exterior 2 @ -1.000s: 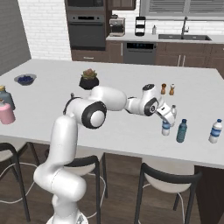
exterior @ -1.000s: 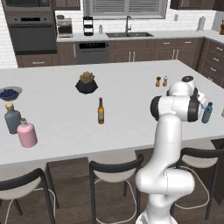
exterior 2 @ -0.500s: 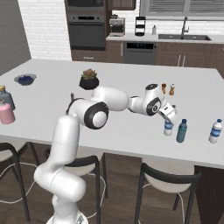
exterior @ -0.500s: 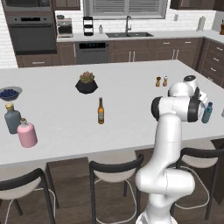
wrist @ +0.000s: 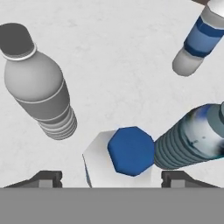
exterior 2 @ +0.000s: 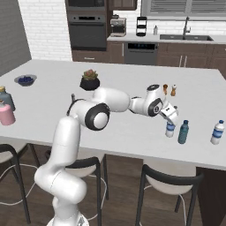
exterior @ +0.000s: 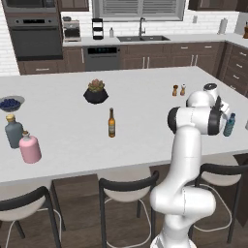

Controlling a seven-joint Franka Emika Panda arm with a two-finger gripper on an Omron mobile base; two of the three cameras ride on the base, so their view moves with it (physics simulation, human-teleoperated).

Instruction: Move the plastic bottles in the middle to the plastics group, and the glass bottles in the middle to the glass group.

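The robot's hand (exterior 2: 170, 115) is stretched out over the right end of the white bench (exterior: 63, 126), directly above a small white bottle with a blue cap (wrist: 124, 157) that stands upright on the bench top. In the hand view the two finger tips (wrist: 46, 178) stand wide apart, one on either side of that bottle and clear of it, so the hand is released and grasps nothing. Just beside the blue-capped bottle stands a teal-blue plastic bottle (exterior 2: 183, 132), (its ribbed body lies close against the right of the cap in the hand view, though whether the two touch I cannot tell). A clear bottle with a blue label (exterior 2: 217, 132) stands further right along the bench edge, and the hand view also shows a pale grey bottle with a dark cap (wrist: 37, 83) near the others. The slim amber-brown glass bottle (exterior: 112, 123) is upright in the middle of the bench, well apart from the hand and from both groups. At the far left end stand the squat grey-blue bottle with a cork (exterior: 13, 131) and the fat pink bottle (exterior: 29, 147), just beside each other, with a dark bowl of blueberries (exterior: 10, 103) behind them. A potted plant (exterior: 96, 91) sits behind the amber bottle, and two small shakers (exterior: 178, 90) stand near the hand's end of the bench.
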